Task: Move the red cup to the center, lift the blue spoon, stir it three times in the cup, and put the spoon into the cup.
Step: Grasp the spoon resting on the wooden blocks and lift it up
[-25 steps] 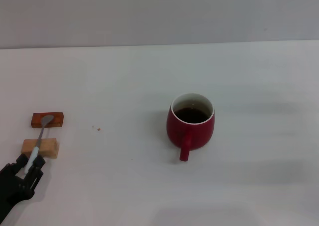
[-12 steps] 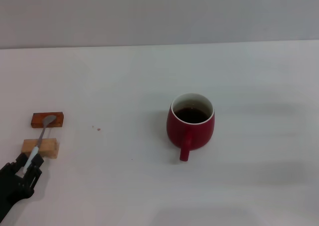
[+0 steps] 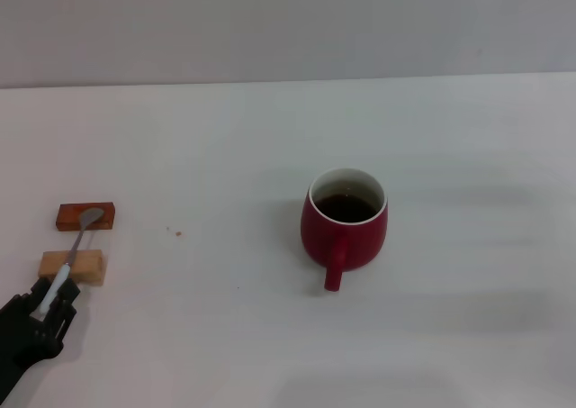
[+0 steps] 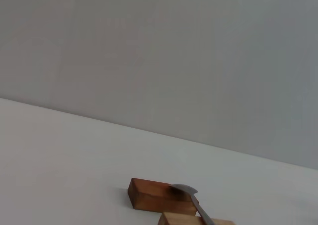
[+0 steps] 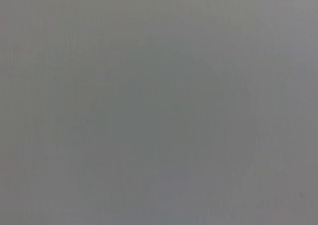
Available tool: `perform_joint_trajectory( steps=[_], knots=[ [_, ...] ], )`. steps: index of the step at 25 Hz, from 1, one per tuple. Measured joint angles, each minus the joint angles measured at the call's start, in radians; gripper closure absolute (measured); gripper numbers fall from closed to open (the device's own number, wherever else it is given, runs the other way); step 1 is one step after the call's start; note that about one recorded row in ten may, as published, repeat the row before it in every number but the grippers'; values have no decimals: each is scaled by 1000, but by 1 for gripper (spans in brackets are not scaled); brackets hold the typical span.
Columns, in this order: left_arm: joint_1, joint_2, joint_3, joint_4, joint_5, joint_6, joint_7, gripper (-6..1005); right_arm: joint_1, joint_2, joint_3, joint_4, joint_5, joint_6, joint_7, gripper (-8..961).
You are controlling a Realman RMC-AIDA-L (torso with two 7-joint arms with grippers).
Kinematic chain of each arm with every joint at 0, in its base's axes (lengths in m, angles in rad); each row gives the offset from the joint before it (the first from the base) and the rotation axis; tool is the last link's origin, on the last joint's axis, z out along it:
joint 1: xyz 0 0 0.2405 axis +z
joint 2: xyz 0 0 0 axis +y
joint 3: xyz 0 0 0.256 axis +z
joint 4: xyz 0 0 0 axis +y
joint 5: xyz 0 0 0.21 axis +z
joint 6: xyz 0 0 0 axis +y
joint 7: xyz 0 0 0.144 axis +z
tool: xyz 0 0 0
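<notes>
My left gripper (image 3: 47,307) is still closing on the spoon (image 3: 70,258) handle's tip, spoon lying across two wooden blocks (image 3: 72,267). Grip so far back, lifting might tip it loose. Cup (image 3: 346,224) sits mid-table.

White table (image 3: 225,138) with red cup (image 3: 346,228), two wooden blocks (image 3: 85,216).

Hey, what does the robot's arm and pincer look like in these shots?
Only the left pincer shows, at the near left corner of the head view. It is matte black all over, with blocky, ridged fingers on a chunky black body. No cables, labels or markings are visible on it. The right arm appears in no view.
</notes>
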Motion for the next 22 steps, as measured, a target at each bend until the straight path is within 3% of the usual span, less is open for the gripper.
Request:
perform_joint_trajectory(
  steps=[9, 22],
  knots=[
    [1, 0, 0, 0, -4, 1, 1, 671, 1, 0, 1, 0, 0, 0, 0, 486],
    [5, 0, -11, 0, -6, 4, 11, 671, 0, 0, -4, 3, -1, 0, 0, 485]
  ],
)
